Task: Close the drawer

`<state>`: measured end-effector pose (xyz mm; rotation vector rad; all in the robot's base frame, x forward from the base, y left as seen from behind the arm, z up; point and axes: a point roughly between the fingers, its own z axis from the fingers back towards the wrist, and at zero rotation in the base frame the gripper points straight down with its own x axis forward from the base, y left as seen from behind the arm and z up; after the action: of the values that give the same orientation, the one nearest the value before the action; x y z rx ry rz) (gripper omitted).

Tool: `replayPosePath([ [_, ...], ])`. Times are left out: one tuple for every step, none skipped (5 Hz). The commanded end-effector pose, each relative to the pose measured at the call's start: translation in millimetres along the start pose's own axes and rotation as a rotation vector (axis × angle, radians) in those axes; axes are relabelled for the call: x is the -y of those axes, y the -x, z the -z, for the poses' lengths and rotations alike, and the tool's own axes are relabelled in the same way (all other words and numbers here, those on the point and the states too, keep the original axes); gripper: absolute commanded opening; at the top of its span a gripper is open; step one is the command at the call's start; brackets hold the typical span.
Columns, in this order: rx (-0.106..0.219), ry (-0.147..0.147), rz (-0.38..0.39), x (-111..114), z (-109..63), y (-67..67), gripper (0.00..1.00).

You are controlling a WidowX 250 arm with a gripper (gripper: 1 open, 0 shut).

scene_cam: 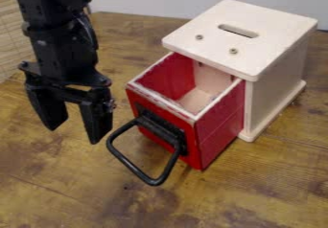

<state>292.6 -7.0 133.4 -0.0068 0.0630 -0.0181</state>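
The red drawer (193,117) stands pulled out of the cream wooden cabinet (256,55), showing its pale wood interior (197,90). Its red front faces lower left and carries a large black wire loop handle (144,155) that hangs down toward the table. My black gripper (71,122) hangs at the left of the drawer front, fingers pointing down and spread open with nothing between them. The right finger (95,117) is close to the handle's upper left bend but apart from it.
The cabinet has a slot (239,28) on its top and sits at the right of a worn brown wooden table (52,189). A pale wall runs along the back.
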Motion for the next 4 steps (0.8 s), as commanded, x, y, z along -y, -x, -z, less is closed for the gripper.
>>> replayPosePath([
  [-0.003,0.001,0.020,8,3.8,-1.0,1.00],
  [-0.005,0.000,0.045,19,7.8,-1.6,1.00],
  [0.001,-0.014,0.081,36,14.3,-5.6,1.00],
  [-0.002,-0.034,0.108,49,26.0,-6.9,1.00],
])
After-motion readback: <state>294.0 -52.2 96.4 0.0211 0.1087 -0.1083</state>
